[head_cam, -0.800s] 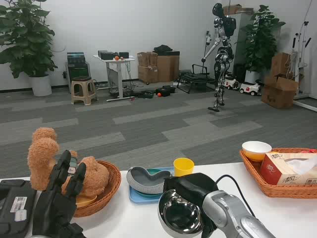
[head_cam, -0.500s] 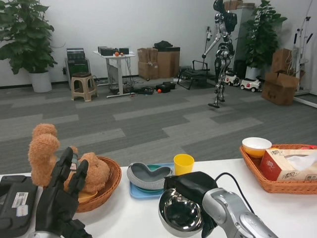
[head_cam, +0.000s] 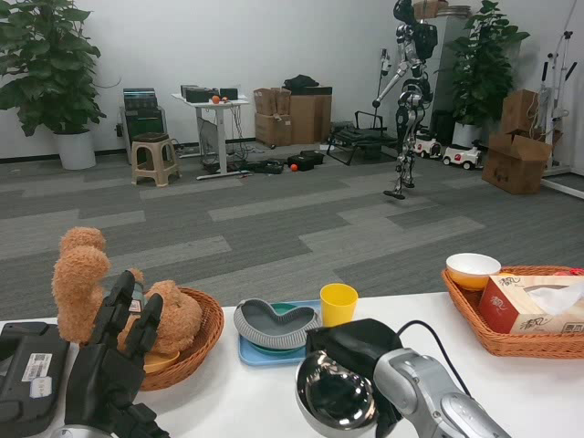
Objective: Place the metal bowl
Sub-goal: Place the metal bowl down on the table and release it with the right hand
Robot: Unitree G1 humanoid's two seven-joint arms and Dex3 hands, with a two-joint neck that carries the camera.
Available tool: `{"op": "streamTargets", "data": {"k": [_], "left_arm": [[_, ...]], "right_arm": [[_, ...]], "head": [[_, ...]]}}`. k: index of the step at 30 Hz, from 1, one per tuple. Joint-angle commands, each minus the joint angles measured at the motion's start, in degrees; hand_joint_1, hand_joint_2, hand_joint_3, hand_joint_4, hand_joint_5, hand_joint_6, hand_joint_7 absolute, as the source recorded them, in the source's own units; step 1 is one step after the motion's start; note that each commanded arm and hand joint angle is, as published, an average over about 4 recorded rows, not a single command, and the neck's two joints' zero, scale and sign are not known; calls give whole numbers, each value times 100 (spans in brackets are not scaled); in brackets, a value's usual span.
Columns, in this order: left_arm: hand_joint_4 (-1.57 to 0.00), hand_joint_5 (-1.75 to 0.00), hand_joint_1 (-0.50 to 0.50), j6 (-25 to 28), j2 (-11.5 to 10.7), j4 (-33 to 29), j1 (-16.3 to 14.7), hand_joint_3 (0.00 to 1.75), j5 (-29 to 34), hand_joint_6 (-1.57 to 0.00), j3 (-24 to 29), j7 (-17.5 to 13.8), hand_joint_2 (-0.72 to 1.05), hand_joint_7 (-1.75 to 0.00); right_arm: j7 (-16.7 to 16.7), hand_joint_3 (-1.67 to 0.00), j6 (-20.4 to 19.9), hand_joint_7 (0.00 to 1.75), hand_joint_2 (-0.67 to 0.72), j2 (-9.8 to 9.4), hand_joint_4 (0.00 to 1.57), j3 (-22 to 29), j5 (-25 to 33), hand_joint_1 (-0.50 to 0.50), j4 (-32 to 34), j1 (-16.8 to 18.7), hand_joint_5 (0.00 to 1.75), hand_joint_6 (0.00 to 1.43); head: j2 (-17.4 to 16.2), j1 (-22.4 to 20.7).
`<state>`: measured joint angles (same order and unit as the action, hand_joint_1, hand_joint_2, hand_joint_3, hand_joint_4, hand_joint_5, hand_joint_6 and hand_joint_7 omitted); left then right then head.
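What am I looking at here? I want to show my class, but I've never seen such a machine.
This is a humanoid robot's own view, from a camera in its head, looking over a white table. Its black right hand holds a shiny metal bowl, tipped toward the camera. Its left hand is raised, holding nothing. On the table lie a wicker basket with a teddy bear, a yellow cup, a blue tray and a second basket with a tissue box.
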<state>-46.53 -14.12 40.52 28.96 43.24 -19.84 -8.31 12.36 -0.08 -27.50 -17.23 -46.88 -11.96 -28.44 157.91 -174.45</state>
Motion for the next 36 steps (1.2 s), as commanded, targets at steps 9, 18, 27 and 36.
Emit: {"op": "streamTargets", "data": {"k": [9, 18, 27, 36], "left_arm": [[0, 0, -50, 21, -12, 63, -31, 0, 0, 0, -5, -30, -55, 0], [0, 0, -50, 21, -12, 98, -7, 0, 0, 0, -24, -28, -55, 0], [0, 0, -50, 21, -7, 122, 11, 0, 9, 0, -55, -28, -55, 0], [0, 0, -50, 21, -7, 131, 13, 0, 13, 0, -55, -25, -55, 0]], "right_arm": [[-883, -135, -89, 98, -29, 148, 137, 58, -376, 6, -1395, -48, 78, 116], [-1588, -135, -89, 105, -29, 423, 145, 245, -464, 8, -2404, -246, 87, 106], [-2177, -127, -229, 127, -29, 722, 139, 339, -504, 12, -3917, -720, 104, 69], [-2374, -127, -229, 140, -27, 812, 123, 357, -506, 12, -4944, -940, 116, 66]], "head": [[-71, 28], [-182, 128], [-368, 260], [-656, 600]]}}
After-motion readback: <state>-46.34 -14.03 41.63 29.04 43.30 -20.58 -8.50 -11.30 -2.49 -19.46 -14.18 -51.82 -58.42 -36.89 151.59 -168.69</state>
